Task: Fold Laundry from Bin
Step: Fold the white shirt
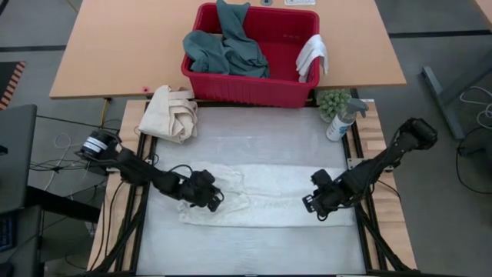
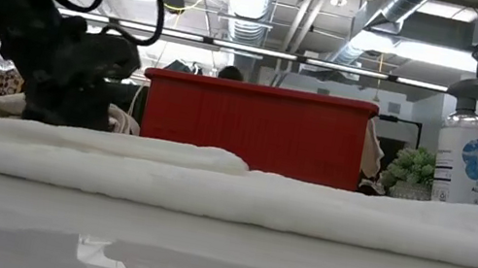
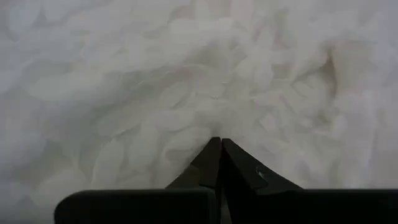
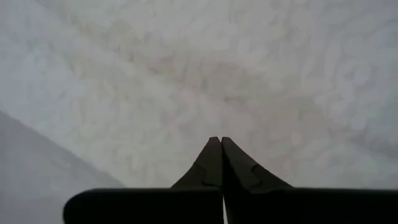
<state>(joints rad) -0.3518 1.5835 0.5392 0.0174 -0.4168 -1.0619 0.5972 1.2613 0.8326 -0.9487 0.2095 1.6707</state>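
red bin (image 1: 254, 91), teal garment (image 1: 224, 48) inside, white cloth (image 1: 312, 55) over rim

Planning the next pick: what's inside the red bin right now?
Red bin holds a teal-green garment; a small white cloth drapes over its right rim. Anything beneath the garment is covered.

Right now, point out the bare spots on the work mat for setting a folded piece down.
Free: the mat strip between the white towel and the red bin, bordered by the cream canvas cloth and spray bottle; also the strip along the mat's near edge. Crowded: the towel's ends, where both end effectors sit.
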